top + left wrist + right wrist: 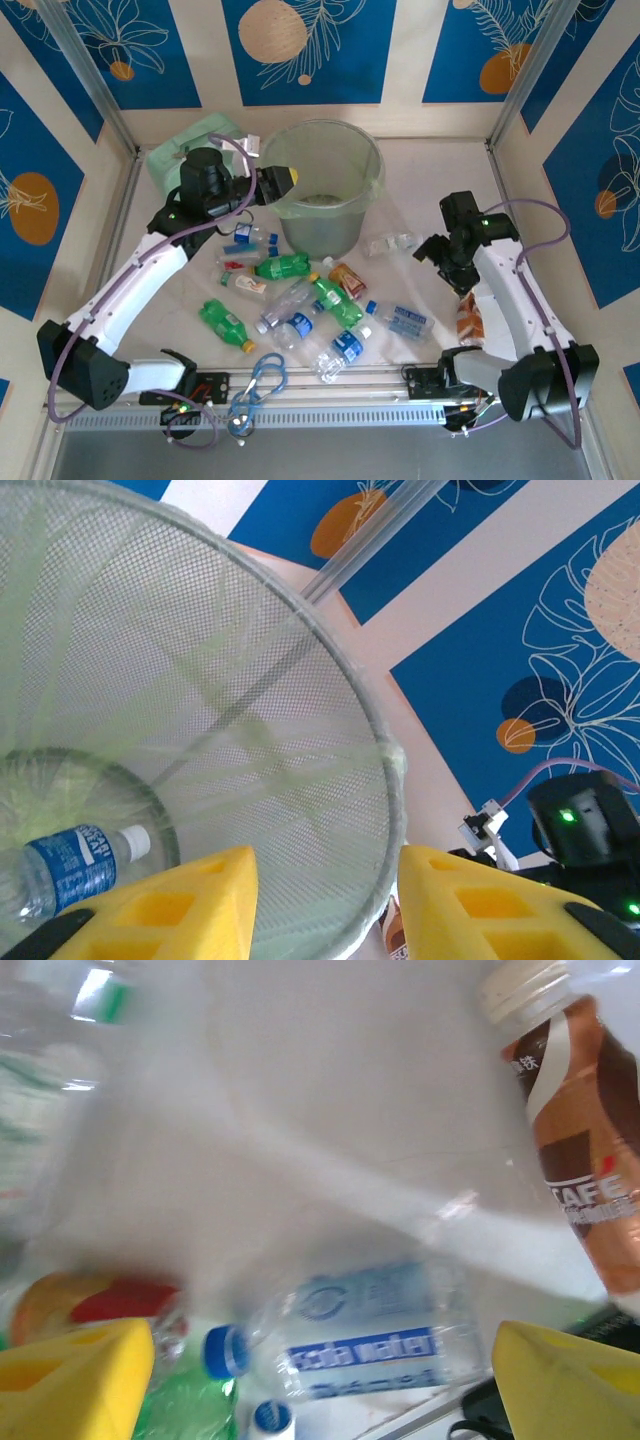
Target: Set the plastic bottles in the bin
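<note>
Left end effector [325,880] barely open at bin [390,770] rim; right end effector [322,1355] wide; both empty.
Straddle soda-water bottle [400,1345], lower centre, mid-body; then close.

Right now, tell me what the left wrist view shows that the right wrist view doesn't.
Left wrist view: the bin, its meshed inside, with one blue-labelled bottle lying at its bottom, and the blue patterned wall behind. Right wrist view: the table, with a brown cafe bottle and a clear soda water bottle lying on it. Shared: an open yellow-tipped gripper, the left gripper and the right gripper, holding nothing.
</note>
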Robot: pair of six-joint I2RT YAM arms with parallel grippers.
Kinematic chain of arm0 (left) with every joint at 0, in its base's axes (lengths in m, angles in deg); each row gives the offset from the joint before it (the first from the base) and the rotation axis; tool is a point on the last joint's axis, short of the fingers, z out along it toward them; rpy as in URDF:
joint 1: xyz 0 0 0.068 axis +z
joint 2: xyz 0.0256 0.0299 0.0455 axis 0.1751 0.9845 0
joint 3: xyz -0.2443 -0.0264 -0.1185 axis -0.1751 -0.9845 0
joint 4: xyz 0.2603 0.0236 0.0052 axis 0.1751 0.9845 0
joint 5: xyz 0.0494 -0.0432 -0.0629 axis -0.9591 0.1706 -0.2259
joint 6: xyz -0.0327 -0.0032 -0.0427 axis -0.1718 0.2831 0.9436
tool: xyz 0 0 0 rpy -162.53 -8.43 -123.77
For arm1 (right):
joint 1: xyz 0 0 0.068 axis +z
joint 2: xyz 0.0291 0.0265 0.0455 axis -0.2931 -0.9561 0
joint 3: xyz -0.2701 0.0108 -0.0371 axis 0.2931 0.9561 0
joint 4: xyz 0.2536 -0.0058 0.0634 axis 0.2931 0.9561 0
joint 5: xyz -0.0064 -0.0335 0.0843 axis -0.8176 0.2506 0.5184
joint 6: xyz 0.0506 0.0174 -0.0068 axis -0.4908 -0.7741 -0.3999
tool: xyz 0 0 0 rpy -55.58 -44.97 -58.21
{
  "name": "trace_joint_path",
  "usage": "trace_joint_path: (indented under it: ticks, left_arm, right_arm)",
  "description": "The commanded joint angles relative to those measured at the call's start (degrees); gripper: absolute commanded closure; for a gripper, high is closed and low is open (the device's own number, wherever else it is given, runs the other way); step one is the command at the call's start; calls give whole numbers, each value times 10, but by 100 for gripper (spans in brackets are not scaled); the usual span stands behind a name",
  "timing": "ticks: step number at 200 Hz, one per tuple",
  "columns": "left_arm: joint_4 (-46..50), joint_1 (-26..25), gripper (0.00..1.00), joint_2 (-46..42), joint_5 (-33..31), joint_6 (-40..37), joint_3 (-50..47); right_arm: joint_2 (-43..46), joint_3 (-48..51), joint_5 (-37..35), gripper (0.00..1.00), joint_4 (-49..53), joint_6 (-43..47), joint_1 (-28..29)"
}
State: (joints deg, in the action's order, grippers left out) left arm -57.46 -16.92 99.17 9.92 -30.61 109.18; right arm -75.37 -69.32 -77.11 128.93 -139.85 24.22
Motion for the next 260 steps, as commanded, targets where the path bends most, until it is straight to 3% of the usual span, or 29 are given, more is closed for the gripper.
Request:
trace_joint_path:
  ticks: [1, 65, 98, 127, 143, 163, 188, 206, 237, 260]
  left_arm:
    - [24, 1, 57, -23, -13, -18, -11]
    - [19, 2, 56, -24, -8, -24, -29]
    - [24, 1, 56, -23, -6, -31, -33]
    - [36, 1, 54, -28, -3, -39, -34]
    - [56, 1, 52, -33, 2, -53, -37]
    - [87, 0, 49, -42, 5, -71, -45]
    - [114, -3, 45, -59, 0, -91, -64]
    - [111, -3, 44, -68, -12, -92, -81]
    - [101, -3, 44, -72, -26, -68, -93]
    - [100, -3, 44, -88, -29, -63, -107]
  right_arm:
    - [-14, 5, -31, 12, 21, -35, -27]
    - [-28, 27, -132, 13, 45, -109, -62]
    - [8, 68, -103, 12, 14, -121, -133]
    - [7, 68, -43, 14, -35, -80, -121]
    - [-9, 51, -19, 16, -30, -63, -71]
    - [-22, 20, -16, 17, 16, -72, 45]
    - [-9, 4, -3, 17, 96, -157, 208]
    - [16, 24, 34, 19, 95, -234, 299]
    - [5, 69, 117, 26, -8, -311, 400]
    - [-46, 52, 134, 26, -15, -318, 441]
